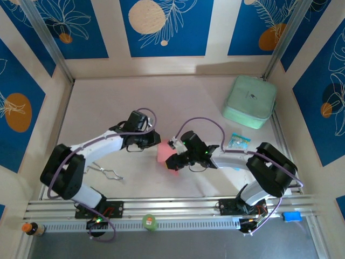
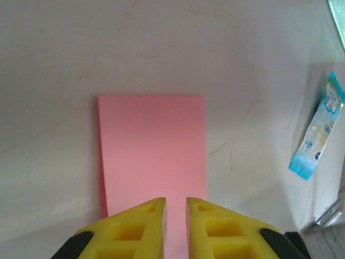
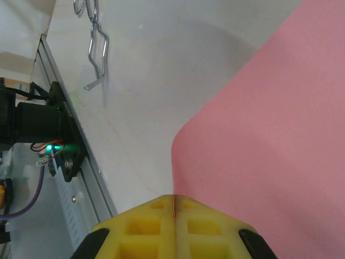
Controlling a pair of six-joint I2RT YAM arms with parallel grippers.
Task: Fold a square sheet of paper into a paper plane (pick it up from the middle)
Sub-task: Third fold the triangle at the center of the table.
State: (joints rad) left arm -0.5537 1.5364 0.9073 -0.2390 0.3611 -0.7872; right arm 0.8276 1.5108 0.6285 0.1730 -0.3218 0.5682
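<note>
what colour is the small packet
The packet is blue and white, clearest in the left wrist view.

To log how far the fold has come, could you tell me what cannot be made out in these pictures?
Left wrist view: the left gripper covers the near edge of the sheet of paper.
Right wrist view: the frame edges cut off the sheet beyond the right gripper.
Top view: the grippers hide most of the sheet, so its folds cannot be read.
Packet: the print is too small to read.

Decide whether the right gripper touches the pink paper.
Touching. In the right wrist view, the right gripper pinches the paper between shut jaws.
</note>
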